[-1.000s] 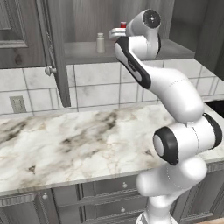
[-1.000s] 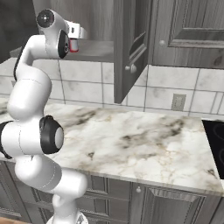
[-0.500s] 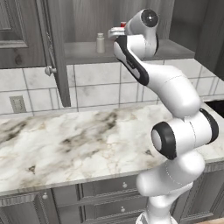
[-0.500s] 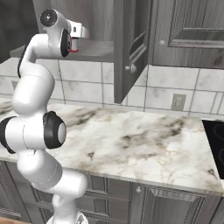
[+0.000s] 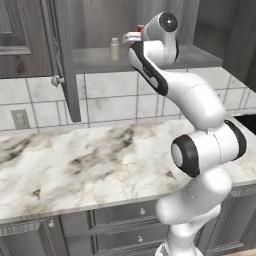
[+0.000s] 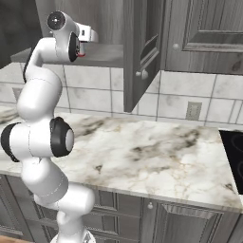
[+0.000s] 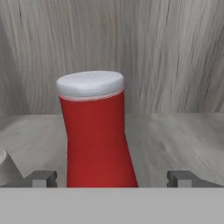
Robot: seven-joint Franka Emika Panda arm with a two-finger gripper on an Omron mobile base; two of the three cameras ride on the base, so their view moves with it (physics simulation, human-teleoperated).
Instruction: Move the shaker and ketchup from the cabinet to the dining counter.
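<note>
Ketchup stands upright on the cabinet shelf, between the fingertips of the gripper; jaws spread wide, not touching it. Shaker sits beside the ketchup, same shelf.

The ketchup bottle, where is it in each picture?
Left base view: ketchup is a red sliver at top centre, behind the wrist.
Right base view: red speck at upper left, under the hand.
Hand view: big, centre, between the jaws.
Shared landmark: the cabinet shelf it stands on.
</note>
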